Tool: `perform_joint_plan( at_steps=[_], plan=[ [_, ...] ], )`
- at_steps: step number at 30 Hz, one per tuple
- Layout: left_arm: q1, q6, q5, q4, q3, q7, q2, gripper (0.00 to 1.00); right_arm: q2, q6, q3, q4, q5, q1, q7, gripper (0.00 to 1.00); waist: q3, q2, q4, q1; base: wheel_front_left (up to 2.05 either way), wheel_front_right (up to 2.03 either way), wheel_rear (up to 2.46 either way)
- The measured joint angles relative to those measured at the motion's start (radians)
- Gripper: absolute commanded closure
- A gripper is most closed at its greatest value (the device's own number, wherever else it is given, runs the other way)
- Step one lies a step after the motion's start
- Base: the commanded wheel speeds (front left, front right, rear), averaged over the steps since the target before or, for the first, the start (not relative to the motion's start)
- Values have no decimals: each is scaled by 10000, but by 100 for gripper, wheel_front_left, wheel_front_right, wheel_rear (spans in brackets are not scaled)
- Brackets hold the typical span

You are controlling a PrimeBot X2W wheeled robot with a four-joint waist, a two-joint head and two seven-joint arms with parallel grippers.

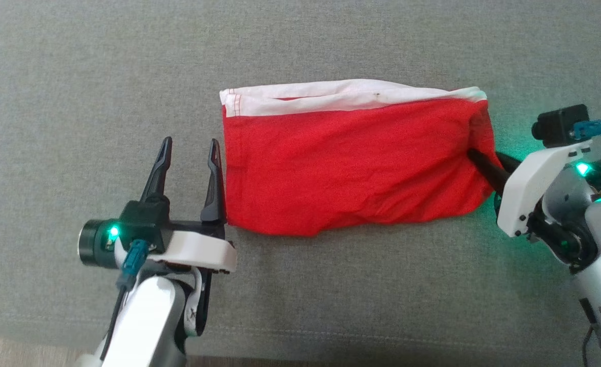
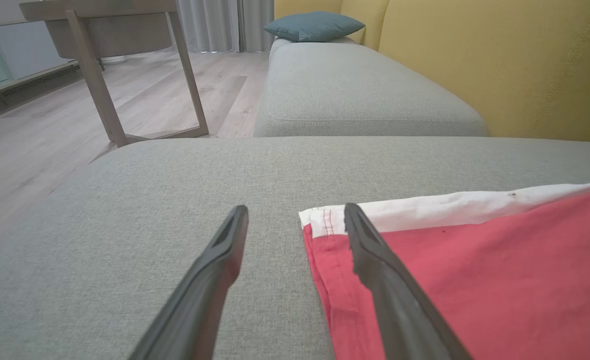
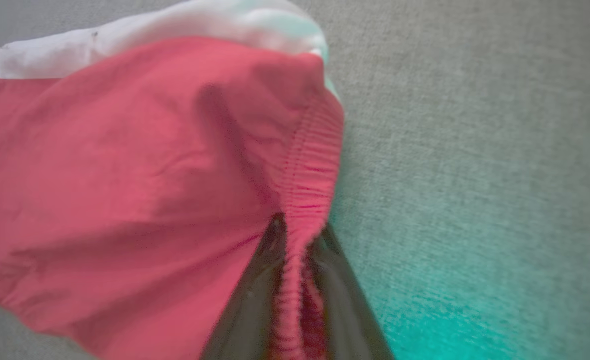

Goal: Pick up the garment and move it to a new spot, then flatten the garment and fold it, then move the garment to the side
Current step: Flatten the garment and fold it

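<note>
On grey cushion (image 1: 76, 102), folded red-and-white garment (image 1: 351, 163)

Lighting's soft and even, daylight-ish, no harsh glare. In the head view the garment (image 1: 351, 163) throws just a thin shadow on the grey sofa seat (image 1: 331, 41). Green wrist lights (image 1: 582, 168) glow, and the one by the right pincer (image 1: 479, 158) spills a teal tint over the seat beside it; same teal wash sits in the right wrist view's lower right. That view's smeary, the cloth near the lens worst. Left wrist view is crisp further out, but the left pincer (image 2: 295, 210) goes soft toward the bottom edge.
</note>
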Motion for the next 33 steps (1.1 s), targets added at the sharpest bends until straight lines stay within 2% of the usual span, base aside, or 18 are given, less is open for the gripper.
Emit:
perform_joint_plan(
  at_steps=[7, 13, 17, 21, 27, 29, 30, 33],
  plan=[
    [-37, -75, 92, 17, 54, 0, -27, 0, -48, 0, -73, -226, 481, 128, 88, 100, -30, 0, -156, 0, 0, 0, 0],
    [-23, -90, 94, 119, 100, -2, -25, 0, -148, 0, -1022, -673, 554, 1484, -489, 100, -272, 0, -410, 0, 0, 0, 0],
    [-14, -163, 151, 211, 100, -2, -17, 0, -299, 0, -1519, -982, 700, 2090, -493, 100, -415, 0, -599, 0, 0, 0, 0],
    [9, -163, 151, 276, 96, -2, 12, 0, -100, 0, -1687, -1783, 2291, 2298, 19, 100, -521, 0, -761, 0, 0, 0, 0],
    [9, -163, 151, 305, 58, 0, 63, 0, 681, 0, -1760, -3116, 5676, 1962, 1406, 100, -606, 0, -805, 0, 0, 0, 0],
    [9, -163, 151, 305, 46, 0, 84, 0, 1083, 0, -1737, -3139, 6502, 1518, 1758, 100, -618, 0, -795, 0, 0, 0, 0],
    [8, -165, 151, 307, 13, 2, 92, 0, 1582, 0, -1563, -2890, 7022, 995, 2019, 100, -624, 0, -754, 0, 0, 0, 0],
    [7, -173, 151, 313, -29, 4, 88, 0, 2290, 0, -1089, -2092, 7039, 316, 2075, 100, -618, 0, -646, 0, 0, 0, 0]
  ],
)
